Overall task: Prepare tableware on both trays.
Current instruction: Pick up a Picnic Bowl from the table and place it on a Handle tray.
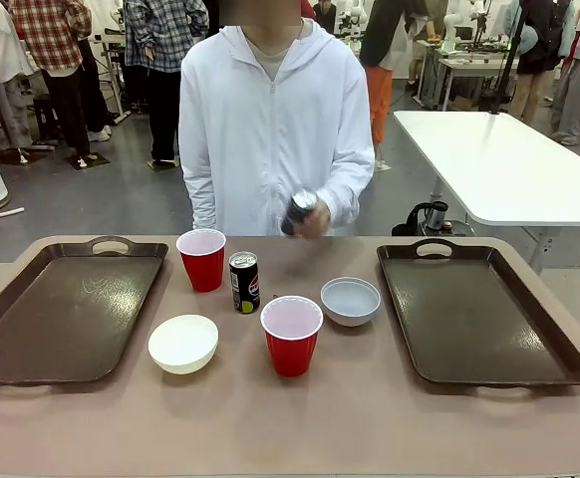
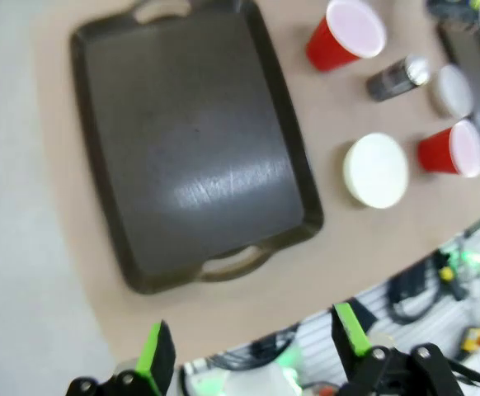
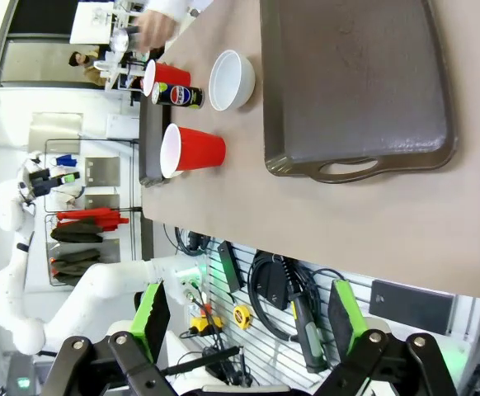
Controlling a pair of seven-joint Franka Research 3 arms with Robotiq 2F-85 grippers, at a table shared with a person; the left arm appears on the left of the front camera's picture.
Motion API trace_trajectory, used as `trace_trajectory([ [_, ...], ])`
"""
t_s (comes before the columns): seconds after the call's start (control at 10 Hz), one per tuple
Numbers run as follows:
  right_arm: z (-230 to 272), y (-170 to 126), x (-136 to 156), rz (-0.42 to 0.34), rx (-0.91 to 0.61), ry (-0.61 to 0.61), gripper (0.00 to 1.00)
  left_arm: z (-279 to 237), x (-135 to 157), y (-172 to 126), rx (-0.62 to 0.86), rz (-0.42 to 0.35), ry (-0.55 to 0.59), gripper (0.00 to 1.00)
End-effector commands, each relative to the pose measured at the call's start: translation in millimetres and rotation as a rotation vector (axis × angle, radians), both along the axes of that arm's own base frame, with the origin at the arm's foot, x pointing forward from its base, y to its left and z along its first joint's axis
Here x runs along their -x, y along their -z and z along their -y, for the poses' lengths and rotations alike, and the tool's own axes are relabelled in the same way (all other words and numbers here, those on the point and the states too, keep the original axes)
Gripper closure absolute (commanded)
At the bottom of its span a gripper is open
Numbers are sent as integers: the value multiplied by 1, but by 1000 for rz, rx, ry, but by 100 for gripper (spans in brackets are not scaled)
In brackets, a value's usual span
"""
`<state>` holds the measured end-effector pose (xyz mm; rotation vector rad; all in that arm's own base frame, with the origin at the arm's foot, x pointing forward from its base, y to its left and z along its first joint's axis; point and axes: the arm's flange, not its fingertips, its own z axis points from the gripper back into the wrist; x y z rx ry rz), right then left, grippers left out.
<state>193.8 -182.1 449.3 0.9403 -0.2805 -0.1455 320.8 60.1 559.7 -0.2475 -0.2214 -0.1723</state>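
- While the person's hand holds one slim black drink can above the far edge of the beige table, the second black can stands upright on it.
- Just left of that stands the far red plastic cup; the near red cup stands front-right.
- Flanking the near cup: the round white bowl and the pale-grey bowl.
- Outermost lie the left dark-brown rectangular plastic tray and the right tray.
- On the left gripper and the right gripper, fingers are spread wide, gripping nothing.
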Motion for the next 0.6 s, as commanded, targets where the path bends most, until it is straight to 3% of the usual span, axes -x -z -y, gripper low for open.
trace_trajectory([
  [0.0,0,1,0,2,-4,-2,0,46,-29,-4,-140,-28,55,0],
  [0.2,0,1,0,2,-4,-2,0,113,-54,7,-240,-46,108,0],
  [0.5,0,1,0,2,-4,-2,0,203,-46,70,-200,-51,142,0],
])
